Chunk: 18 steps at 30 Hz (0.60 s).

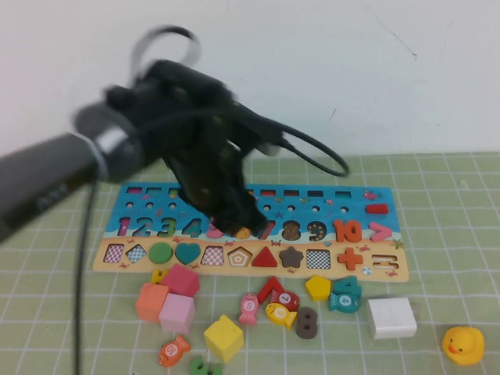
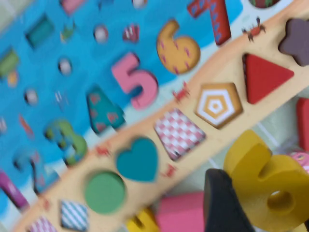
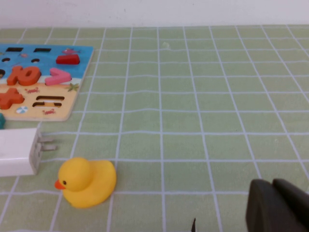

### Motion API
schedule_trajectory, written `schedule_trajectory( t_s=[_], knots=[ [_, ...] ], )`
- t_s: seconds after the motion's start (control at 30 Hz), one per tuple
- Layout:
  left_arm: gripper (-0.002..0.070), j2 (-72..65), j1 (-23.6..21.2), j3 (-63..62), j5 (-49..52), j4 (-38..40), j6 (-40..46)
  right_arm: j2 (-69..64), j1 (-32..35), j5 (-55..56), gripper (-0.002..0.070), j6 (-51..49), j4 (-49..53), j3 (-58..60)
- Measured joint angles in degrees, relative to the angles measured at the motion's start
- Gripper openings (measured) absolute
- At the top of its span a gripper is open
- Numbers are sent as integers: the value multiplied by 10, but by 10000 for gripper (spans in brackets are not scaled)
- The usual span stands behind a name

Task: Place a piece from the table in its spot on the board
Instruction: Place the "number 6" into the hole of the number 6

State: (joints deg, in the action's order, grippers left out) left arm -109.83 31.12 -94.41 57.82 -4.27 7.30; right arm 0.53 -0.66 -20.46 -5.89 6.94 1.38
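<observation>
Left gripper seen high over board, over its digit row between pink 5 and red 7. Jaws part-closed on yellow piece, a "6", held at dark fingertip.

Printed 6 slot visible on board in wrist view, unfilled; piece hangs nearer camera, off toward board's tan shape strip.

Step judged: carry over board, placement not yet done. Next move calls for piece to be aligned and turned to slot outline, lowered flat, then released.

Right gripper held above table, well apart from board, near yellow duck; fingers shut on nothing.
</observation>
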Motion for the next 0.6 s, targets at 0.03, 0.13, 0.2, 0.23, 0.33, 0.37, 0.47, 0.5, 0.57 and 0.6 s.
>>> schedule_trajectory(
  t_s=[0.03, 0.13, 0.2, 0.23, 0.33, 0.37, 0.47, 0.5, 0.57, 0.6],
  knots=[
    [303, 0, -15, -1, -5, 24, 44, 0, 0, 0, -1, 0, 0, 0],
    [303, -2, -50, -6, -6, 70, 134, 0, 0, 0, -1, 0, 0, 0],
    [303, -9, -62, -10, -7, 75, 155, 0, 0, 0, -1, 0, 0, 0],
    [303, -15, -66, -12, -8, 75, 162, 0, 0, 0, -1, 0, 0, 0],
    [303, -37, -72, -18, -12, 64, 183, 0, 0, 0, -1, 0, 0, 0],
    [303, -47, -72, -20, -13, 58, 192, 0, 0, 0, -1, 0, 0, 0],
    [303, -79, -72, -34, -17, 48, 224, 0, 0, 0, -1, 0, 0, 0],
    [303, -87, -72, -39, -17, 47, 231, 0, 0, 0, -1, 0, 0, 0],
    [303, -107, -72, -54, -19, 43, 242, 0, 0, 0, -1, 0, 0, 0],
    [303, -114, -72, -61, -19, 43, 244, 0, 0, 0, -1, 0, 0, 0]
  ],
)
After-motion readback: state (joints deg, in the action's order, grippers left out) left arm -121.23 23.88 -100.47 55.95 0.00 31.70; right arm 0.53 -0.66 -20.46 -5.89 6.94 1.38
